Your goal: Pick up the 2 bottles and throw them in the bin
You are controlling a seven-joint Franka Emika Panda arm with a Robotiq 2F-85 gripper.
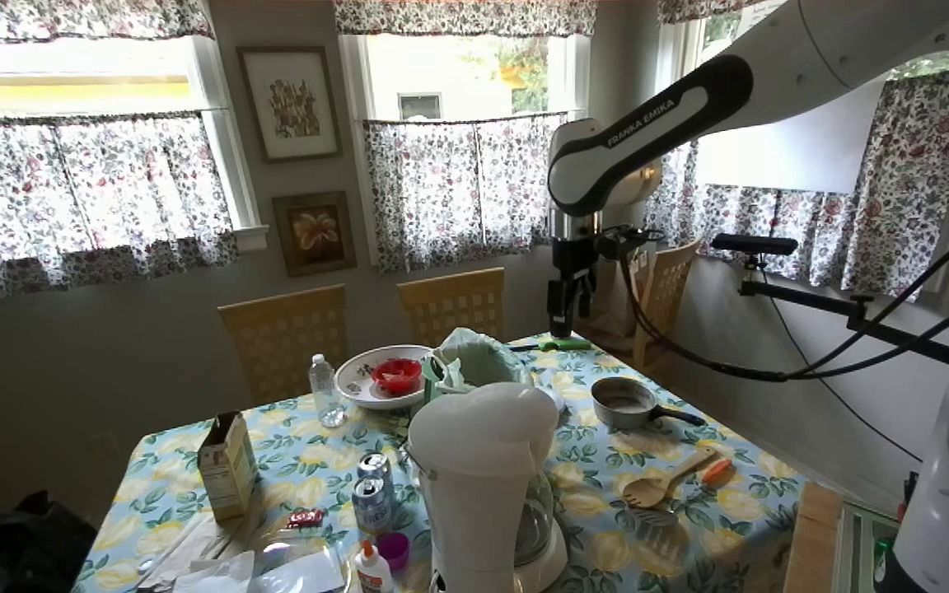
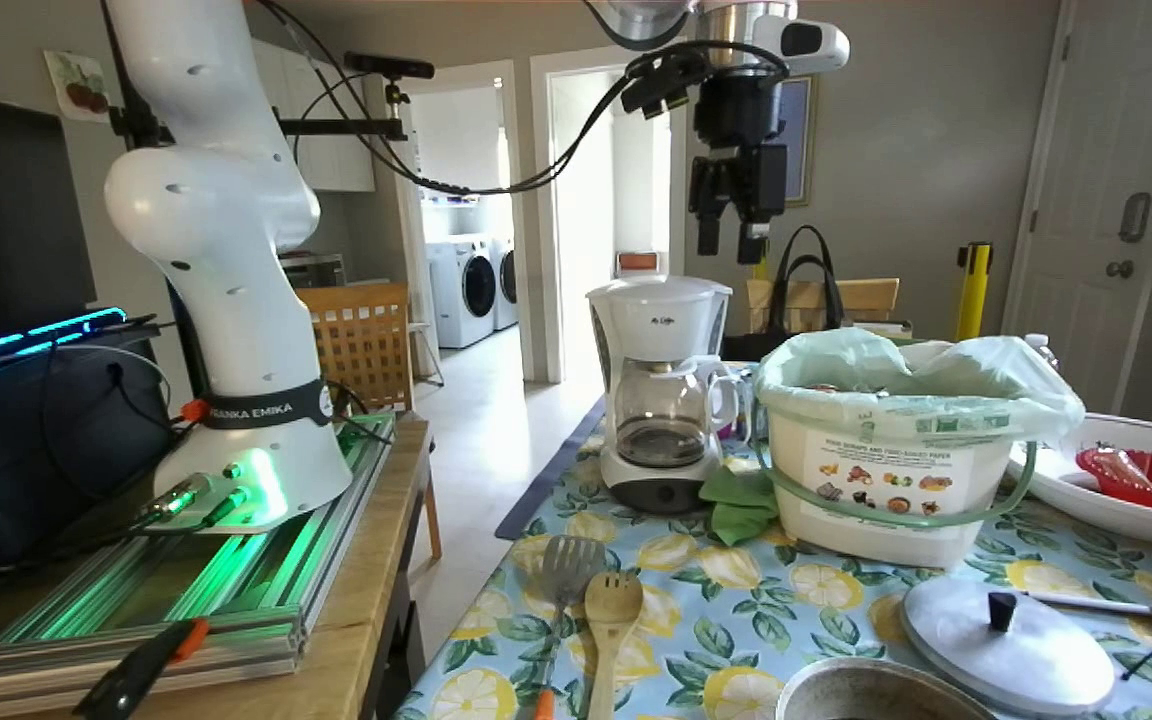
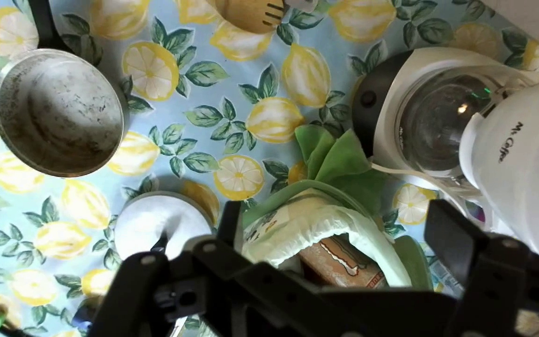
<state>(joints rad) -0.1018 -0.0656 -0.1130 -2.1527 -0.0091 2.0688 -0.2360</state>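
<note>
Gripper point(image 2: 731, 242) up high over the lemon-print tablecloth point(image 2: 676, 600), pointing straight down, fingers point(image 3: 454, 238) spread wide, and look at the wrist view: the bin point(image 2: 866, 470) shows right between them! Pale green liner point(image 2: 876, 410) folds over the rim, and a brownish-orange packet point(image 3: 339, 267) shows inside. Over to the clear bottle point(image 1: 326, 395): white-capped, upright, just beside a white bowl point(image 1: 357, 377) with a red bowl point(image 1: 396, 385) sitting in it; an exterior view catches only its top, peeking out behind the bin. And the white bottle with the orange tip point(image 1: 372, 570)? It stands at the bottom edge of an exterior view, partly cut off, right by a purple cup point(image 1: 395, 550) and near two silvery-blue cans point(image 1: 371, 508). Both bottles stand well apart from the gripper, and both are outside the bin. The coffee maker point(image 2: 658, 315) stands next to the bin, glass carafe point(image 2: 658, 430) in place, a folded green piece point(image 2: 741, 505) lying between them. Elsewhere on the tablecloth, a handled pot point(image 3: 59, 112) has a metal lid point(image 3: 148, 224) lying near it, a wooden fork point(image 2: 613, 605) lies alongside a slotted turner point(image 2: 568, 568), and a small carton point(image 1: 227, 471) stands upright, apart from the cans.
</note>
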